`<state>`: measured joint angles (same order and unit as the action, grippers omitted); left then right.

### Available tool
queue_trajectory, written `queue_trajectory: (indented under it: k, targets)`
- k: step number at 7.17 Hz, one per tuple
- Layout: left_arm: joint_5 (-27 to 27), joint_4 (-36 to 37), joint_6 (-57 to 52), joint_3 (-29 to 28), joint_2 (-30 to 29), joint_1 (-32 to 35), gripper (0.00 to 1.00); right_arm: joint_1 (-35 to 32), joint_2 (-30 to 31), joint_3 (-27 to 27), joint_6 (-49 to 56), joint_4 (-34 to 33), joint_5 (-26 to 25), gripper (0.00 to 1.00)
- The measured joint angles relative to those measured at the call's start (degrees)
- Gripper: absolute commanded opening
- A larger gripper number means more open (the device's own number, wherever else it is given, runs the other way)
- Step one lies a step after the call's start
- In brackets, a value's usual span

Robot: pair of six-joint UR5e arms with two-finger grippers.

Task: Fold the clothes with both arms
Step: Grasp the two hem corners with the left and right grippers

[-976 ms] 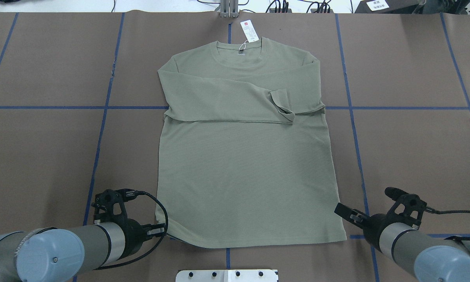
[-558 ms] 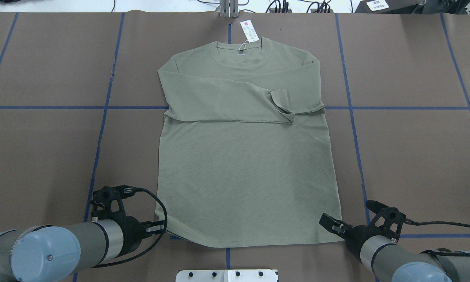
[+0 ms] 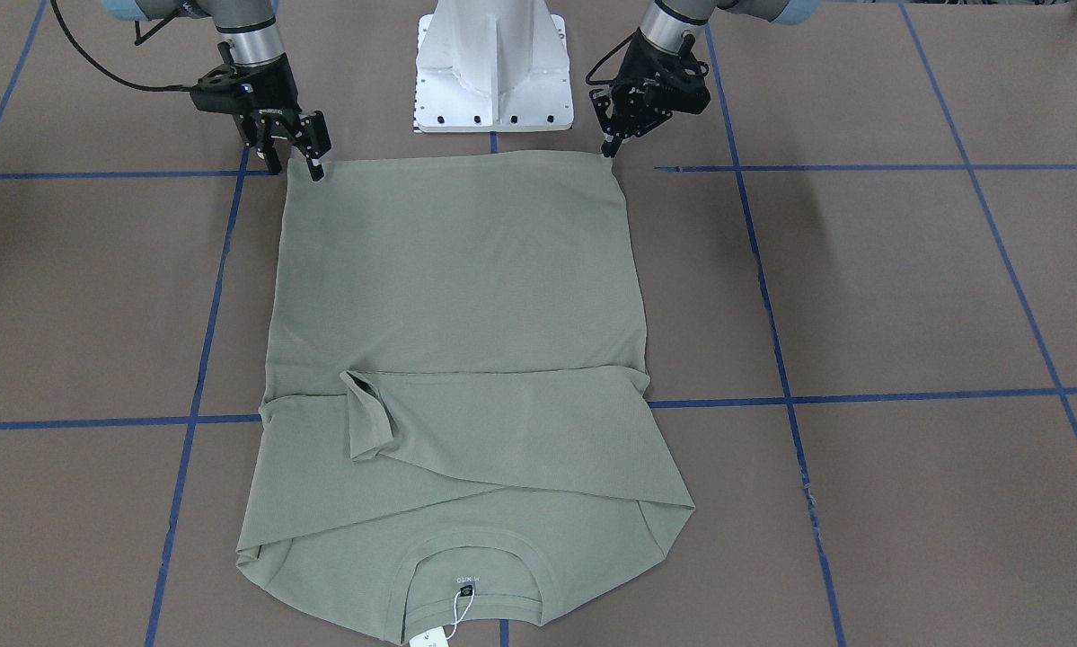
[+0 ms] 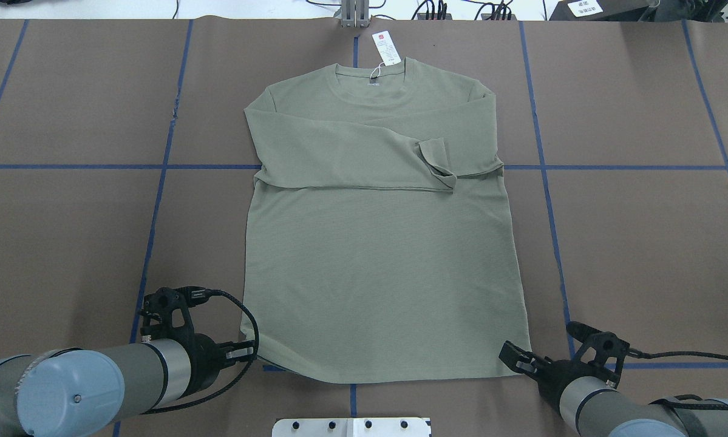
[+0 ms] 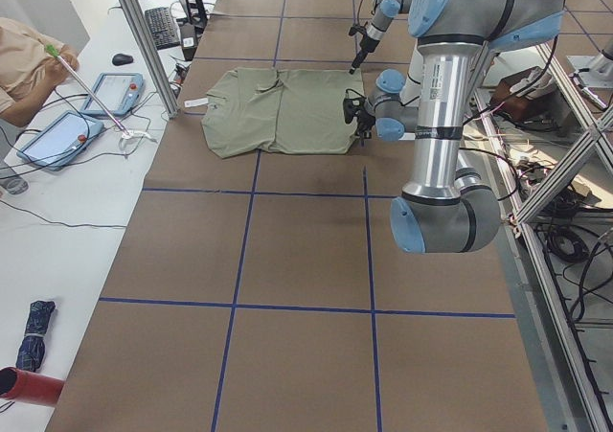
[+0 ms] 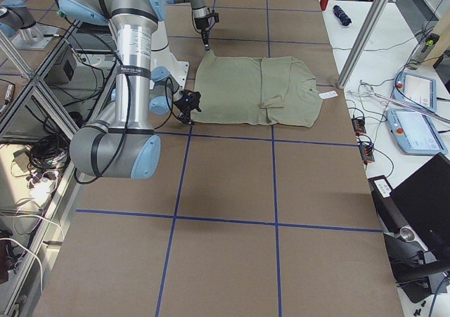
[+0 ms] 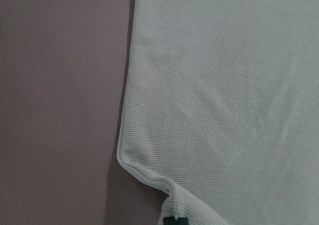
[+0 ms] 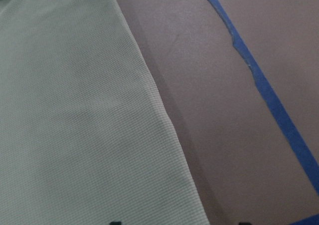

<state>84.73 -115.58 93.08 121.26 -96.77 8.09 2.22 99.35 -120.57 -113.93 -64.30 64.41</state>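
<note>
The sage-green shirt point(image 4: 376, 267) lies flat on the brown table, collar and white hang tag point(image 4: 387, 48) at the far side, both sleeves folded across the chest. My left gripper point(image 4: 251, 352) is at the hem's left corner; the front-facing view shows its fingers point(image 3: 606, 151) closed there. In the left wrist view the knit point(image 7: 224, 95) puckers up into the fingertips point(image 7: 174, 220). My right gripper point(image 4: 512, 358) stands open at the hem's right corner, its fingers point(image 3: 315, 169) straddling that corner. The right wrist view shows the shirt's side edge point(image 8: 164, 120) running between the two tips.
Blue tape lines point(image 4: 157, 200) grid the brown table cover. The white pedestal base point(image 3: 493, 72) stands just behind the hem. A side bench with tablets point(image 5: 57, 135) and a person's arm point(image 5: 29, 54) lies beyond the collar end, past a metal post point(image 5: 144, 39).
My right gripper has come in leftward and toward the robot, down to the hem's right corner. My left gripper stayed at the left corner.
</note>
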Motion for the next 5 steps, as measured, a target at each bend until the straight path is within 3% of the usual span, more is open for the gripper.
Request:
queue_trajectory:
  k: [1, 5]
  targets:
    - [0.00, 0.00, 0.00, -0.01, 0.03, 0.00, 0.00, 0.13, -0.01, -0.04, -0.28, -0.15, -0.06, 0.01]
    - [0.00, 0.00, 0.00, 0.00, 0.04, -0.01, 0.00, 0.99, -0.04, -0.35, -1.32, -0.49, -0.03, 0.00]
